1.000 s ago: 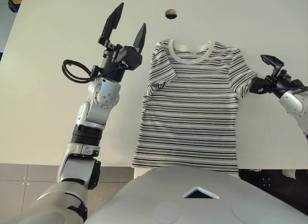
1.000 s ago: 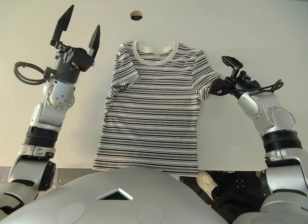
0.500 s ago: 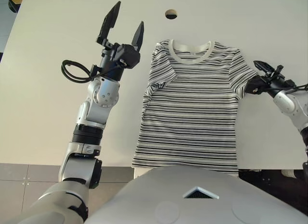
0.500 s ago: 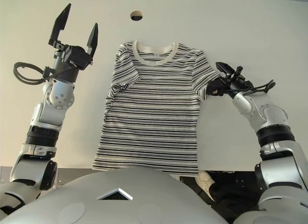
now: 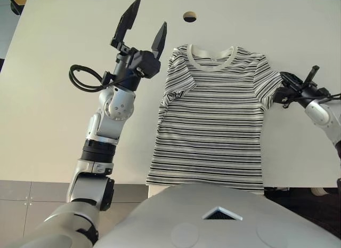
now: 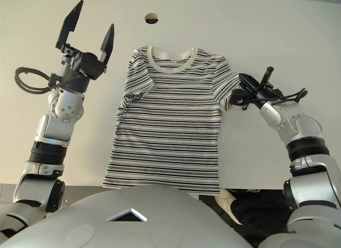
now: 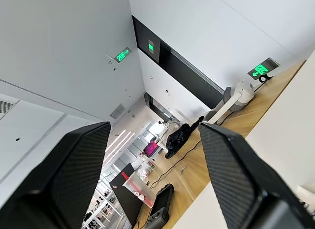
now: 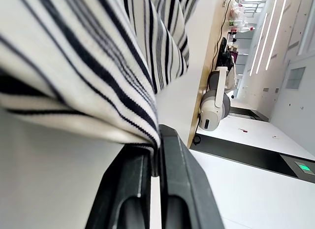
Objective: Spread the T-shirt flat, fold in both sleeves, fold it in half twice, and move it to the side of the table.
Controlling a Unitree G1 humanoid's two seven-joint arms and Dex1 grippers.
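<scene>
Clenched with the right pincer [image 6: 242,95] on the hem of the right sleeve of the black-and-white striped, short-sleeved cotton T-shirt [image 5: 213,114], with a thin fold of cloth nipped between the black fingers [image 8: 182,189]. Released at the left pincer [image 5: 151,12]: spread wide, raised and pointing up, off the cloth, just beside the left shoulder.

Lying front up on the white desk [image 5: 53,72], collar toward the far edge near a small round hole [image 5: 188,15], bottom hem at the near edge. Mostly flat, yet rumpled and tucked inward at the left sleeve [image 5: 171,93].

Likely light, limp and a little clingy. Bound to sag and crease when lifted, to drag when pulled low, unlikely to slip from a firm pinch. Best taken at hems and seams (sleeve edge, shoulder, bottom corners), with two points held together for a straight fold line.
</scene>
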